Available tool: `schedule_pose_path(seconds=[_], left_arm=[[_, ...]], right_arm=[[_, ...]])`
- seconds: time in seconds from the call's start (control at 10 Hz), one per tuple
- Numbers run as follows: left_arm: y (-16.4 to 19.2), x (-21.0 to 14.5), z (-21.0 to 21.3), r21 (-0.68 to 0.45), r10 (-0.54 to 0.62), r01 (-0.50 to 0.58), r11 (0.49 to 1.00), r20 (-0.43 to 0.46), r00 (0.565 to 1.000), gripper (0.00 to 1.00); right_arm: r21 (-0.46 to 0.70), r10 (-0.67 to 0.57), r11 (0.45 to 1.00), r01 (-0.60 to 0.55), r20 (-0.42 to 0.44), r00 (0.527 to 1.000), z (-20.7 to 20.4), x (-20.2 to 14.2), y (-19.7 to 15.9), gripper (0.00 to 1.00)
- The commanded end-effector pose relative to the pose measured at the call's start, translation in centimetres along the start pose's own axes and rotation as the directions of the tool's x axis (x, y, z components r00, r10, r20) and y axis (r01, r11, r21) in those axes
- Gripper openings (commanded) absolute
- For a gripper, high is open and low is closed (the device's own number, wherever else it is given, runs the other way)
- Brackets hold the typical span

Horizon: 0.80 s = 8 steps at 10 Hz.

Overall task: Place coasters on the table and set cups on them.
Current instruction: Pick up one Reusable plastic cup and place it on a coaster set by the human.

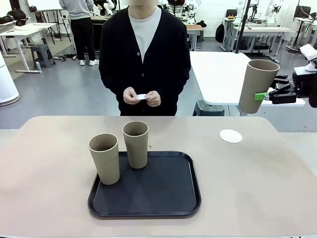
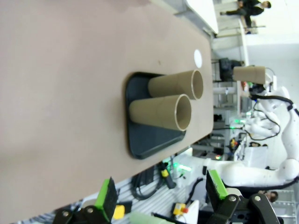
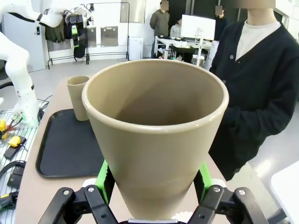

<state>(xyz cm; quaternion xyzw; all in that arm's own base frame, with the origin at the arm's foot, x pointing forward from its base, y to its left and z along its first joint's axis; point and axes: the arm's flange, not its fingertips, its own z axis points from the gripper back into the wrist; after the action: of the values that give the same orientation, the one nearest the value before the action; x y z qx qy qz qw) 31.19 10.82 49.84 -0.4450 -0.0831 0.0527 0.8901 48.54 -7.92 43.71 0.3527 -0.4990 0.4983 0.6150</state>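
Two tan cups [image 1: 104,158] [image 1: 135,144] stand upright on the black tray [image 1: 163,198] in the middle of the beige table [image 1: 44,163]. My right gripper [image 1: 261,95] is shut on a third cup [image 1: 257,85], held upright in the air above the table's far right. In the right wrist view this cup [image 3: 156,135] sits between the green pads [image 3: 105,179]. One white coaster [image 1: 231,136] lies on the table, below and left of the held cup. The person holds another coaster [image 1: 142,96] in both hands. My left gripper [image 2: 161,193] is open, well away from the cups [image 2: 161,112] [image 2: 175,85].
The person stands at the far edge, behind the tray. A white table [image 1: 218,74] stands beyond the far right corner. Bare tabletop lies left and right of the tray [image 2: 140,144].
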Motion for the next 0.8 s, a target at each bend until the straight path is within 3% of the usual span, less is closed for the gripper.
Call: schedule_pose_path(seconds=[0.0,0.7], left_arm=[[0.0,0.0,0.0,-0.009,0.001,-0.001,1.000,0.005,1.000,1.00],[0.0,0.0,0.0,-0.009,0.001,-0.001,1.000,0.005,1.000,1.00]], right_arm=[[0.036,-0.054,0.998,0.055,-0.011,0.998,-0.9,-3.2,-4.5,0.83],[0.198,-0.045,0.979,0.046,-0.010,0.999,-4.0,-11.0,-8.2,0.83]])
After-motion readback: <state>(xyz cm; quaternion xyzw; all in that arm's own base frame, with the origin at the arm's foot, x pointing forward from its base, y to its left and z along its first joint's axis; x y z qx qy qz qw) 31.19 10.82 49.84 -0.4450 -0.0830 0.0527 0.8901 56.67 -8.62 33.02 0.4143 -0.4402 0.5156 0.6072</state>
